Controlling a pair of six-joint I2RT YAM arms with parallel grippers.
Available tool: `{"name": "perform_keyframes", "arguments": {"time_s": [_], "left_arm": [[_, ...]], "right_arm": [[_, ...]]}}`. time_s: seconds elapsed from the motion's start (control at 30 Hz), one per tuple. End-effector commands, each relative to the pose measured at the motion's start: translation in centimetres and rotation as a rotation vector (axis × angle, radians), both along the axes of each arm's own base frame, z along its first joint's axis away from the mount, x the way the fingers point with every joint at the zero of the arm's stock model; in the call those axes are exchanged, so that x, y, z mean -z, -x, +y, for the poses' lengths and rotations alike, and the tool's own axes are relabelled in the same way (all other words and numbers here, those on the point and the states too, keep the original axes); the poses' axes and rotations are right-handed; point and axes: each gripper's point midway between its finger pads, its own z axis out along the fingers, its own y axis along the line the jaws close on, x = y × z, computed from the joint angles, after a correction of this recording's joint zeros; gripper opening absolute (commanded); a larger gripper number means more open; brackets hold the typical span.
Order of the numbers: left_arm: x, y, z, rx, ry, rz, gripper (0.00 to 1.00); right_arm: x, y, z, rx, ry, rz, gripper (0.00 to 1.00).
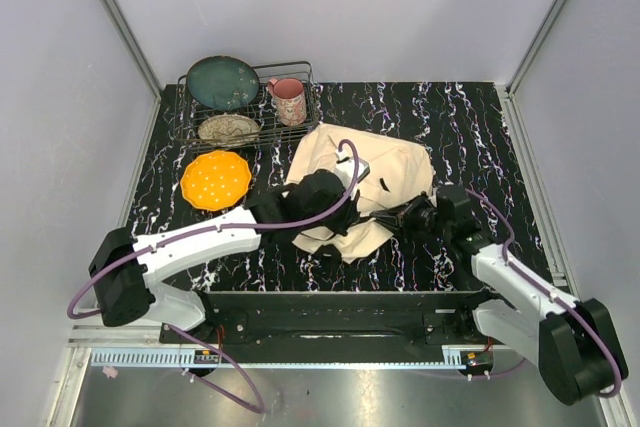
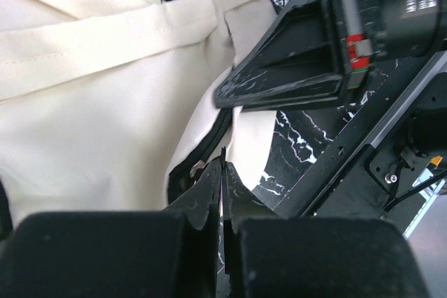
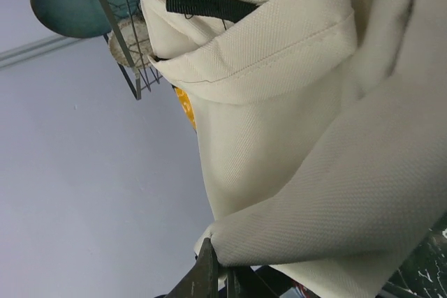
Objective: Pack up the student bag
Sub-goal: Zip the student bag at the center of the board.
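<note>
Left gripper [image 2: 222,169]: fingers pressed together, tips against the black-trimmed edge of the student bag [image 1: 385,167]. A thin pale sliver shows in the seam between them; cannot tell if cloth is caught there. In the top view it sits at the bag's 7 o'clock edge.

Right gripper [image 3: 218,271]: closed, pinching a bunched fold of the cream canvas at its tips. In the top view it is at the bag's 5 o'clock edge. The two grippers are near each other.

Bag: lies crumpled at the middle of the black marbled table [image 1: 480,137]. A black webbing tab [image 3: 209,5] shows under a stitched flap in the right wrist view.

Surroundings, taken from the bag:
- Dish rack [image 1: 300,127] at 10 o'clock, holding a teal plate [image 1: 222,82] on edge, a pink mug [image 1: 289,100] and a speckled dish [image 1: 229,128].
- Orange plate [image 1: 215,180] at 9 o'clock, flat on the table, just clear of the bag.
</note>
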Motion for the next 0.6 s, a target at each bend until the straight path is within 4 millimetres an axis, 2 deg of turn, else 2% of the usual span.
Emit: {"name": "perform_keyframes", "arguments": {"time_s": [0.0,0.07,0.1,0.13,0.2,0.27,0.57], "left_arm": [[-1.6,-0.4,0.9,-0.044,0.053,-0.049,0.0],[-1.3,-0.3,1.8,-0.064,0.039,-0.048,0.0],[-0.9,-0.1,2.2,-0.074,0.032,-0.043,0.0],[-0.7,-0.1,2.6,-0.086,0.024,-0.042,0.0],[0.3,0.1,3.5,-0.104,0.003,-0.029,0.0],[0.5,0.3,4.3,-0.123,-0.005,-0.03,0.0],[1.8,0.7,8.4,-0.225,-0.059,-0.025,0.0]], "right_arm": [[-0.9,-1.2,-2.2,0.154,0.041,-0.098,0.0],[-1.0,-1.1,-3.4,0.221,0.051,-0.105,0.0],[-0.3,-0.9,-3.9,0.243,0.061,-0.094,0.0],[-0.9,-0.7,-4.3,0.265,0.053,-0.116,0.0],[0.2,-0.4,-5.3,0.312,0.078,-0.088,0.0],[0.3,-0.2,-6.0,0.341,0.088,-0.093,0.0],[1.4,-0.3,-7.3,0.389,0.124,-0.068,0.0]]}}
